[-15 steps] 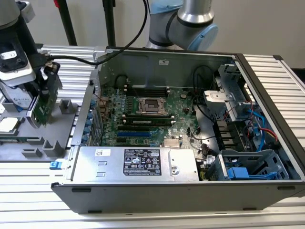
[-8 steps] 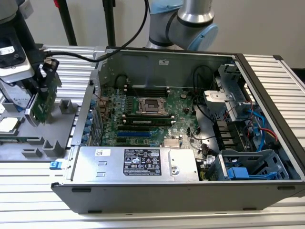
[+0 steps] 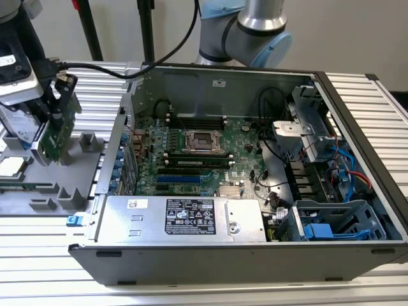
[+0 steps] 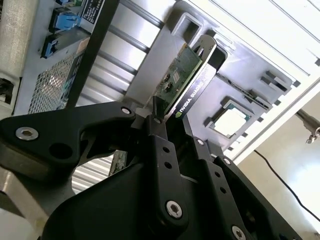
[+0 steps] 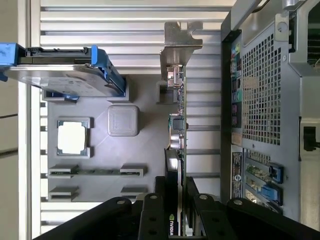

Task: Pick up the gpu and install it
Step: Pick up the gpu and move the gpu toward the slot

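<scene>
The gpu is a thin green card held upright on edge over the grey holder tray, at the exterior view's left, outside the computer case. My gripper comes down from above and is shut on the card's upper part. In the second wrist view the black fingers pinch the gpu from both sides. In the first wrist view the gpu is edge-on, its silver bracket at the far end from my gripper. Whether the card's lower edge touches the tray is hidden.
The open computer case lies to the exterior view's right of the tray, with the motherboard, expansion slots and a power supply inside. On the tray sit a hard drive with blue rails, a CPU chip and a grey block.
</scene>
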